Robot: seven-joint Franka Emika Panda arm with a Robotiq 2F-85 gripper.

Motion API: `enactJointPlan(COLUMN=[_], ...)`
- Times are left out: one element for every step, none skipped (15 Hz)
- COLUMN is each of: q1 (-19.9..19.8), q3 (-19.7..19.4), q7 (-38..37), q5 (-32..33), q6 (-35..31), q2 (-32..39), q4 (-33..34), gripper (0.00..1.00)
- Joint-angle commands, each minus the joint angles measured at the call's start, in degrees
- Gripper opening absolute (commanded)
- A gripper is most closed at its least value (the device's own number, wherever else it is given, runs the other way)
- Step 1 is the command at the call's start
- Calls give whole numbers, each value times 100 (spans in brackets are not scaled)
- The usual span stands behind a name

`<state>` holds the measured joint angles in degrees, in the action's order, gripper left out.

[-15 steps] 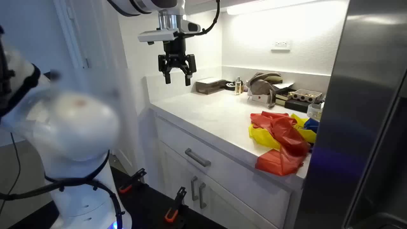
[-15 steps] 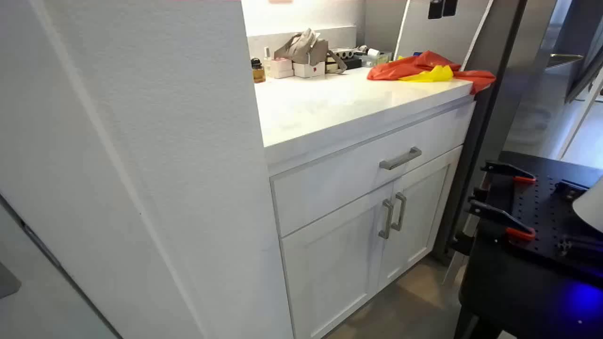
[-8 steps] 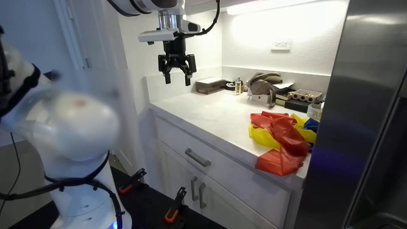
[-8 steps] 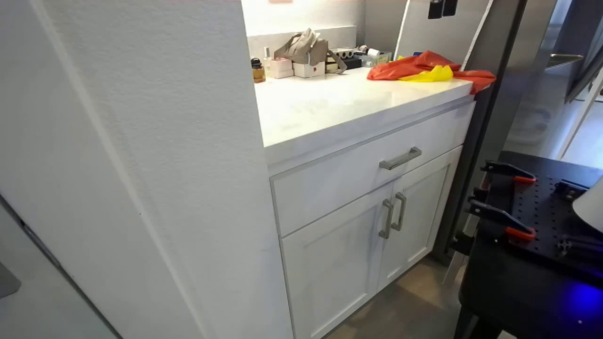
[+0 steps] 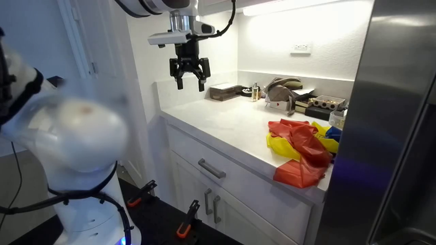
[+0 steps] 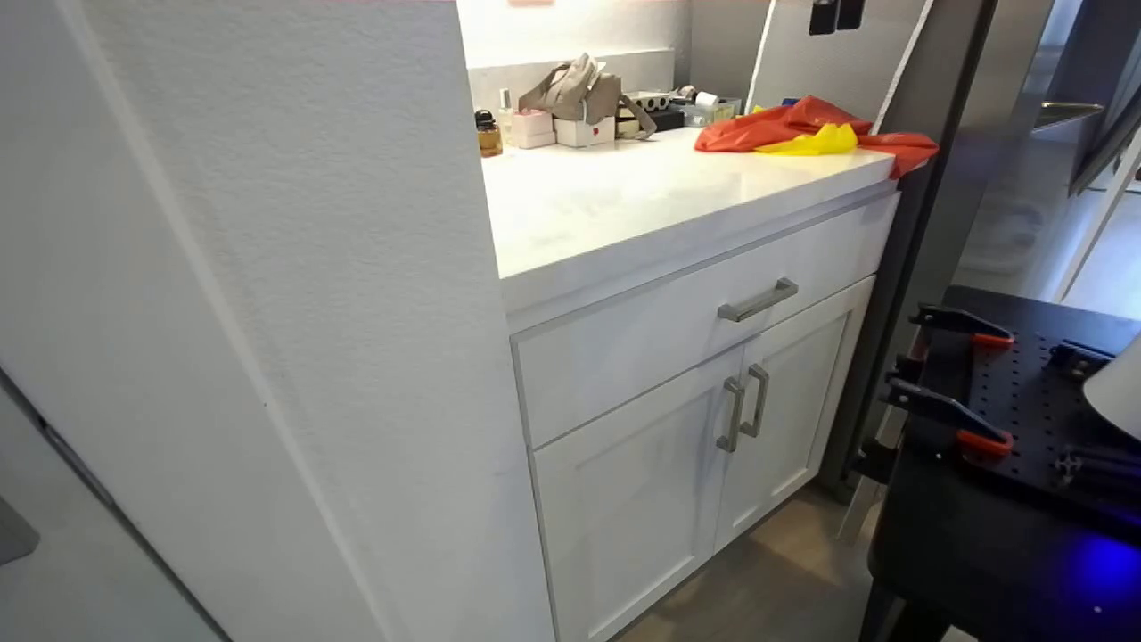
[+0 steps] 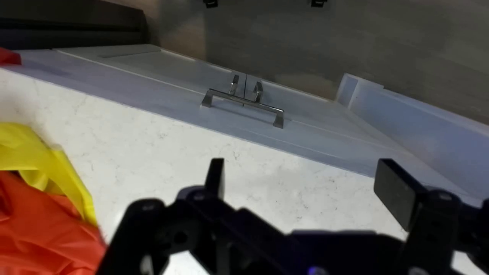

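My gripper (image 5: 190, 85) hangs above the white countertop (image 5: 221, 122), fingers pointing down. In the wrist view the gripper (image 7: 300, 177) stands wide open, with bare counter surface visible between its fingers and nothing held. A crumpled red and yellow sheet (image 5: 305, 153), with some blue at its far side, lies at the counter end beside the refrigerator. Part of the red sheet (image 6: 905, 147) droops over the front edge. In the wrist view the sheet (image 7: 49, 229) is left of the fingers, well apart from them. The gripper is out of sight in an exterior view that shows the cabinet front.
Along the back of the counter are a grey-brown bag (image 5: 281, 90), a polka-dot tray (image 5: 328, 102), a glass bottle (image 5: 255, 92) and a brown box (image 5: 224, 91). A steel refrigerator (image 5: 371, 136) bounds one end. The drawer handle (image 7: 244, 101) sticks out from the white cabinet. Orange-tipped clamps (image 6: 985, 441) grip the black table.
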<state>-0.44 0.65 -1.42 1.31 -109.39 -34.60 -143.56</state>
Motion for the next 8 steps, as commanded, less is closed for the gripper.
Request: enactJointPlan(q1=[7, 6, 0, -7, -23, -36, -49, -72], q3=[143, 186, 234, 280, 326, 358, 371, 380], q7=[-134, -164, -199, -235, -305, -375, -432, -518], q5=[126, 170, 220, 258, 296, 344, 369, 401], q6=[-172, -271, -376, -481, -611, -706, -829, -970], q2=[39, 26, 2, -32, -48, -68, -101, -118], q4=[364, 461, 538, 621, 691, 753, 811, 871], gripper=[100, 100, 100, 100, 100, 100, 100, 100])
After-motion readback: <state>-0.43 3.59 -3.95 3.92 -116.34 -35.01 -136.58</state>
